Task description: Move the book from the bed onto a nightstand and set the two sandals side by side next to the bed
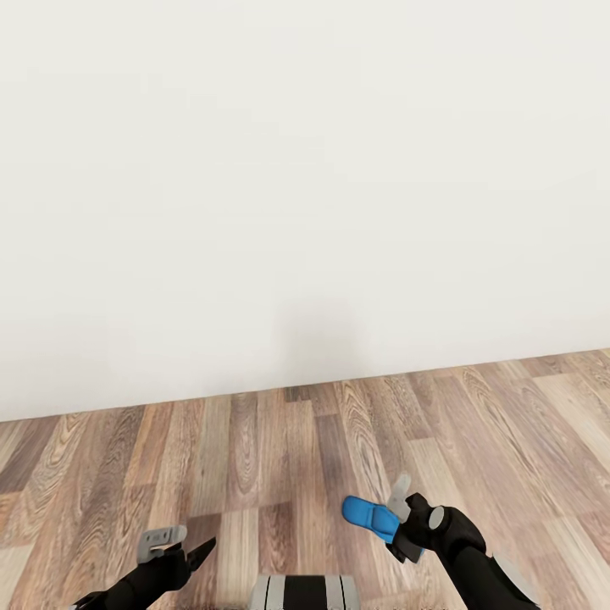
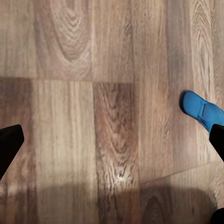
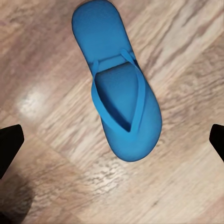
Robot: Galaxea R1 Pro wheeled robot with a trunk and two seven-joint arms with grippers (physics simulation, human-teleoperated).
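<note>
A bright blue flat flip-flop sandal (image 3: 119, 88) with thin blue straps lies on the brown wood-plank floor (image 1: 280, 457), grained in lighter and darker boards, below a plain white wall (image 1: 296, 186).

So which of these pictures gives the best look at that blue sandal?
The right wrist view: the blue sandal lies whole on the wood floor, straps plain. The head view shows it partly behind the right hand; the left wrist view catches just one end.
</note>
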